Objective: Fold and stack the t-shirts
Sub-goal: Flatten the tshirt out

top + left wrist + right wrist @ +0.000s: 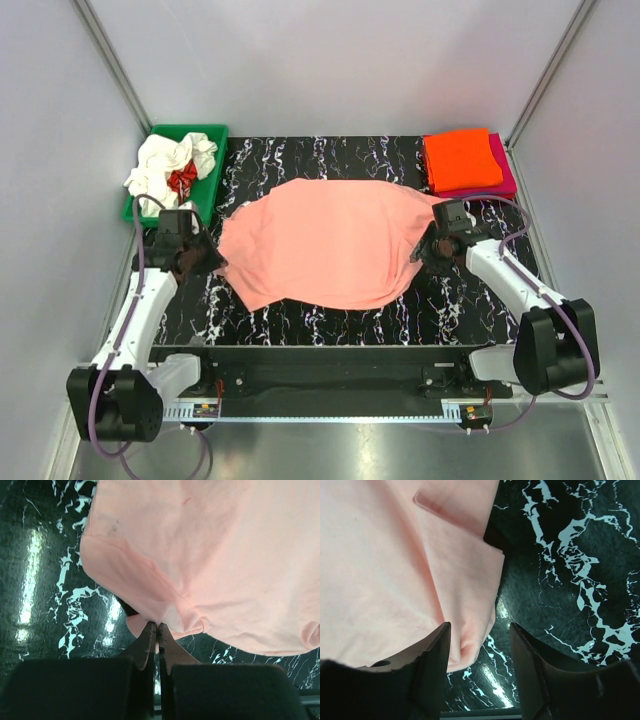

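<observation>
Salmon-pink t-shirt (325,245) spread on black marbled counter (300,160), left jaws clenched on its near edge, right jaws released astride opposite edge, orange t-shirt (460,158) atop magenta t-shirt (503,172)

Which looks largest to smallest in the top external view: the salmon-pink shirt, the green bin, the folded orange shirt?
1. salmon-pink shirt, spread out, clearly largest
2. green bin
3. folded orange shirt, somewhat smaller than the bin
</observation>
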Controlling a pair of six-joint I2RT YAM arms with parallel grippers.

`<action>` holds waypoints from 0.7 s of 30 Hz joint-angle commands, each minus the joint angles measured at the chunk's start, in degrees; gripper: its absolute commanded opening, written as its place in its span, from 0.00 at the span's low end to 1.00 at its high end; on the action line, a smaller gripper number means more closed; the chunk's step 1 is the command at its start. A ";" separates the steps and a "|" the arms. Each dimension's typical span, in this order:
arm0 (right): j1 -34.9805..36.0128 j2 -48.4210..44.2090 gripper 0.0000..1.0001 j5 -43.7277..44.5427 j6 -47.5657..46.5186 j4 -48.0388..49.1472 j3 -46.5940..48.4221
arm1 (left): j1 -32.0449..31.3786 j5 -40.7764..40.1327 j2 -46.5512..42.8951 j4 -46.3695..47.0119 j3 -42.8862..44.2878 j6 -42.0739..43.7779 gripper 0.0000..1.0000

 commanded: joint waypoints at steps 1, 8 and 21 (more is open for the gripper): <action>0.02 2.24 0.56 5.66 4.07 2.51 0.32 | 0.51 -3.38 -4.40 4.93 2.58 -0.75 0.00; 0.02 12.17 0.54 2.07 -2.87 14.29 6.37 | 0.51 -5.09 -8.72 6.60 1.80 0.39 0.00; 1.16 25.63 0.53 3.65 -6.13 9.55 20.00 | 0.51 -0.34 -9.52 9.24 -3.39 1.53 0.00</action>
